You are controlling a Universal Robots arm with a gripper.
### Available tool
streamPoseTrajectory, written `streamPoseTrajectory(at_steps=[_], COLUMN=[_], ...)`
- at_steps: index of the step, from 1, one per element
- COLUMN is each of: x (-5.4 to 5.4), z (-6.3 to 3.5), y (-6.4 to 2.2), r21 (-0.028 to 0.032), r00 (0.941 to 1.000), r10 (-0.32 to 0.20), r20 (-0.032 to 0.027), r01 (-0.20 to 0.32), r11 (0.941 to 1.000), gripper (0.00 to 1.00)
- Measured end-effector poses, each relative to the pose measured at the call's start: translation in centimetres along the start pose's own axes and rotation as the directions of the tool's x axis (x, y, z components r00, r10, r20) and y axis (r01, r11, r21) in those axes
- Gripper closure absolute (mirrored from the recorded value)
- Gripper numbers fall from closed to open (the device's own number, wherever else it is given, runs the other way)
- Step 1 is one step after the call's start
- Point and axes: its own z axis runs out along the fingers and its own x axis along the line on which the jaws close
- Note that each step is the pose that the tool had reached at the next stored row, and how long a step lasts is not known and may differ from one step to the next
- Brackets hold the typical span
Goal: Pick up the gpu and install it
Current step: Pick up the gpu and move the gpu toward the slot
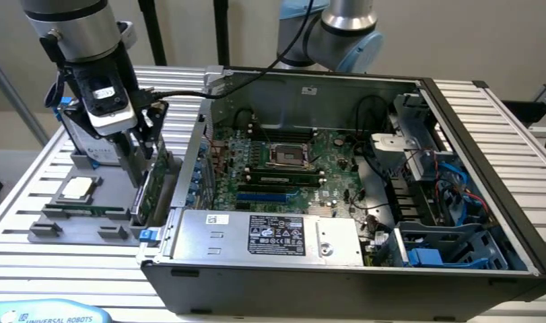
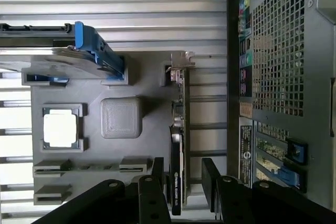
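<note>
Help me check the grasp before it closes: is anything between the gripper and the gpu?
Nothing visible is. In the wrist view the gpu stands on edge in the gray holder, directly between the two fingers of the open gripper, with no other part in that gap.

Open case (image 1: pixel 345 272) on slatted desk (image 1: pixel 66 269); motherboard (image 1: pixel 291 158) and power supply (image 1: pixel 264 235) inside. Grey tray (image 2: pixel 147 74) beside case carries processor (image 2: pixel 60 129) and blue-framed drive (image 2: pixel 92 51), on edge.
</note>
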Motion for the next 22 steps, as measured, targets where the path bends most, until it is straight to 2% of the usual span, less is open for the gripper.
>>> streamPoseTrajectory(at_steps=[22], x=[0.0], z=[4.00], y=[-0.23], r21=[0.0001], r00=[1.0000], r10=[0.000], r20=[0.0000], r01=[0.000], r11=[1.0000], gripper=[0.58])
